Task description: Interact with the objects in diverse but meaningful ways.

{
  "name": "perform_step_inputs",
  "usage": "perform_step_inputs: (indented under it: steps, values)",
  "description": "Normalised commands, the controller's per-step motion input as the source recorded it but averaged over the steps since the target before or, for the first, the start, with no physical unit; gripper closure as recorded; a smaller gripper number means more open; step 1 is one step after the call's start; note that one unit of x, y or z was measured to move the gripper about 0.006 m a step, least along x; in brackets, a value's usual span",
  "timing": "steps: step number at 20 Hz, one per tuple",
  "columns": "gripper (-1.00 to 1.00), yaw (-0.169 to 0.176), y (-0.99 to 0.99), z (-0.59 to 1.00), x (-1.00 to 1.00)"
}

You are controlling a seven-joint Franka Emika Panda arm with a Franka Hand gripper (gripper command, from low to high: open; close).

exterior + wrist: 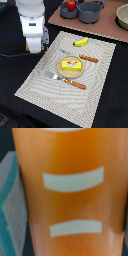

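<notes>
In the wrist view a golden-brown bread loaf with pale score marks fills almost the whole picture, very close to the camera. My fingers do not show there. In the exterior view my gripper hangs low over the dark table beside the striped placemat on the exterior view's left, and the loaf is hidden behind it. A yellow banana lies at the mat's far edge. A yellow butter-like block with a red mark sits on a small round plate. A red tomato sits in a grey pot.
A wooden-handled fork lies in front of the plate and a knife behind it. A second grey pot stands on the brown board. A bowl sits at the far right. A dark tabletop surrounds the mat.
</notes>
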Motion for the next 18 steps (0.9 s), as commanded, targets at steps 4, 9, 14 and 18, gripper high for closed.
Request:
perform_step_inputs:
  steps: [4, 9, 14, 18]
  values:
    - [1.0, 0.035, 0.03, -0.24, -0.76]
    - [1.0, 0.023, 0.0, -0.13, -0.4]
    - [-1.0, 0.002, -0.05, -0.11, -0.03]
    - [-1.0, 0.0, -0.04, -0.09, 0.0]
